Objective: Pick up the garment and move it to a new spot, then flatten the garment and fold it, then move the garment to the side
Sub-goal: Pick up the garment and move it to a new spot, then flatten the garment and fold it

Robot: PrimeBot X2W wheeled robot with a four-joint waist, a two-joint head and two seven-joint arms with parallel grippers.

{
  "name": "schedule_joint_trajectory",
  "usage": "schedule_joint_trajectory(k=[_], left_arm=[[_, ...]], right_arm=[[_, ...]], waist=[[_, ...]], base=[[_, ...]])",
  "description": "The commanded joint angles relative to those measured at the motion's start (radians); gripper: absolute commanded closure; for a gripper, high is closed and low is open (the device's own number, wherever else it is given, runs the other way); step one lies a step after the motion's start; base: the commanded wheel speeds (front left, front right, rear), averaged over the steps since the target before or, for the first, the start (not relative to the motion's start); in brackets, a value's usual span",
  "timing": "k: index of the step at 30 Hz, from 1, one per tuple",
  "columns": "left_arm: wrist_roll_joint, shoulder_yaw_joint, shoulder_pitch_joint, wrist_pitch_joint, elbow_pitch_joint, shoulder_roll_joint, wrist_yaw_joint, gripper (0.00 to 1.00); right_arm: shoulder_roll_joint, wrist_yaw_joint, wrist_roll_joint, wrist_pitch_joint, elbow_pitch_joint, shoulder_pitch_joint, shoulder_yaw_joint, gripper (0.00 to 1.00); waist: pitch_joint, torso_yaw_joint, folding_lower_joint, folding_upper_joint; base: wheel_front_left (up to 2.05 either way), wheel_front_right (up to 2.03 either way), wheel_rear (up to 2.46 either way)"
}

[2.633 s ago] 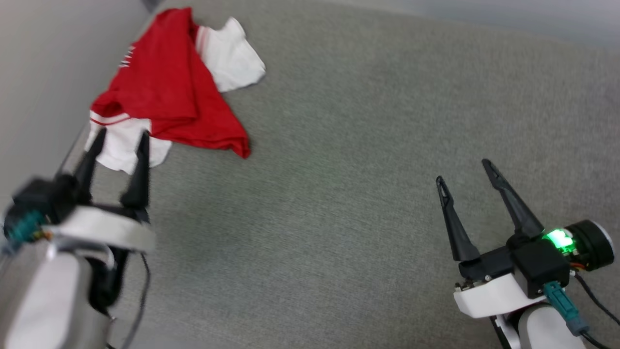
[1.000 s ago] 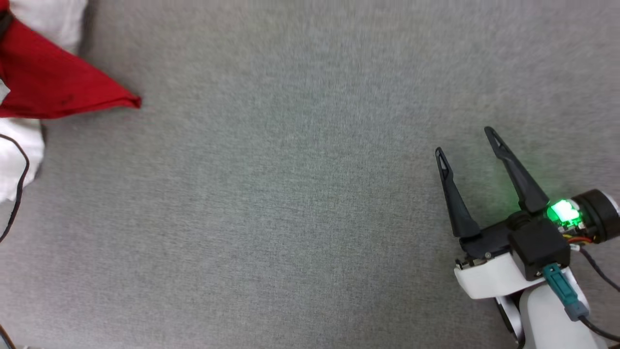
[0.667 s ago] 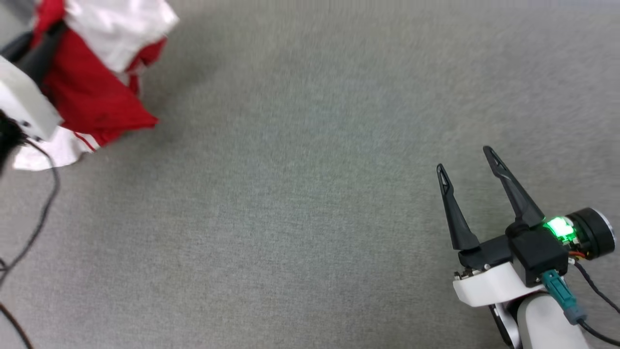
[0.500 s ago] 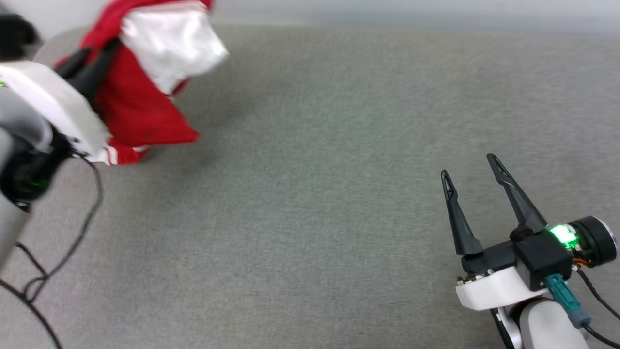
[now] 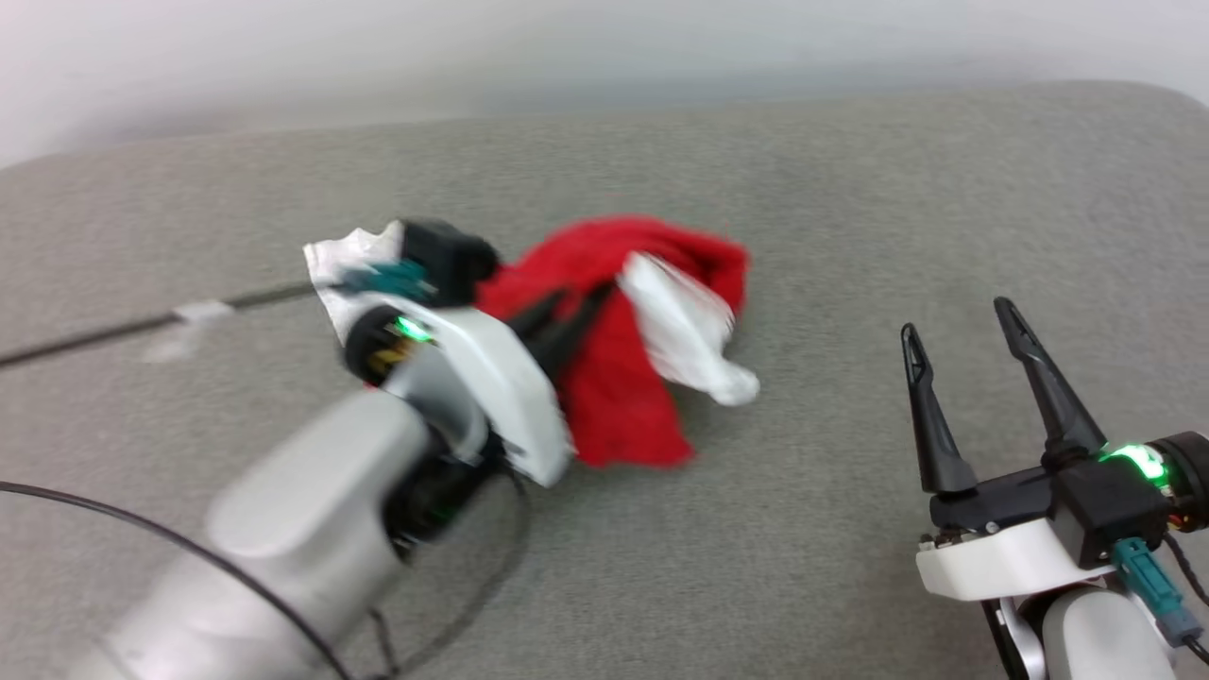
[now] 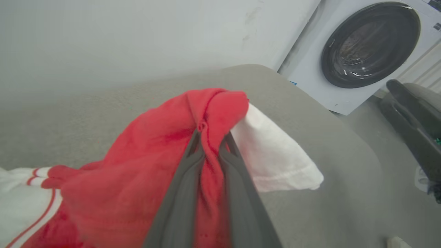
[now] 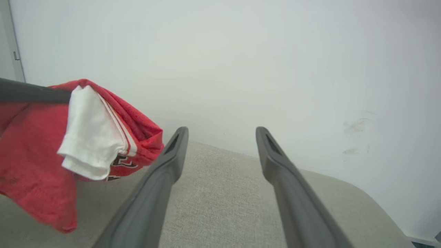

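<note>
Above grey upholstery [image 5: 850, 189], left fingers [image 6: 179, 193] pinch the garment [image 6: 137, 165]; right fingers [image 7: 155, 186] spread, well aside.

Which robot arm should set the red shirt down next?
The left. The left fingers are pinched on the red shirt, so it can carry it. The right fingers stand open, off to the side, holding nothing.

Motion-blurred left forearm [image 5: 302, 510] and garment [image 5: 623, 397]

Garment [image 5: 623, 397] in left tool [image 5: 576, 300], left of right tool [image 5: 954, 314]
</note>
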Motion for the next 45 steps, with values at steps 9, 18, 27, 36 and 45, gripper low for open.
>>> schedule_joint_trajectory(k=[9, 18, 27, 36, 45], left_arm=[[0.048, -0.119, 0.048, -0.044, 0.153, -0.218, -0.012, 0.00], [0.108, -0.071, 0.017, -0.229, 0.234, -0.221, -0.059, 0.00], [0.348, 0.255, 0.139, -0.257, 0.052, -0.074, 0.023, 0.00], [0.603, 0.603, 0.520, -0.257, -0.219, -0.049, 0.020, 0.00], [0.787, 0.770, 0.748, -0.258, -0.334, -0.202, -0.046, 0.00]], right_arm=[[0.003, -0.001, 0.023, -0.002, -0.021, -0.020, -0.013, 0.00], [0.003, -0.001, 0.017, -0.002, 0.000, 0.003, -0.017, 0.00], [0.003, -0.001, -0.005, -0.002, 0.007, 0.043, -0.023, 0.00], [0.003, -0.001, -0.010, -0.002, 0.003, 0.079, -0.028, 0.00], [0.003, -0.001, -0.002, -0.002, -0.001, 0.092, -0.020, 0.00]], waist=[[0.042, -0.079, 0.0001, 0.0000], [-0.008, -0.041, 0.0001, 0.0000], [-0.089, 0.043, 0.0001, 0.0000], [-0.118, 0.103, 0.0001, 0.0000], [-0.115, 0.126, 0.0001, 0.0000]], base=[[0.00, 0.00, 0.00], [0.00, 0.00, 0.00], [0.00, 0.00, 0.00], [0.00, 0.00, 0.00], [0.00, 0.00, 0.00]])
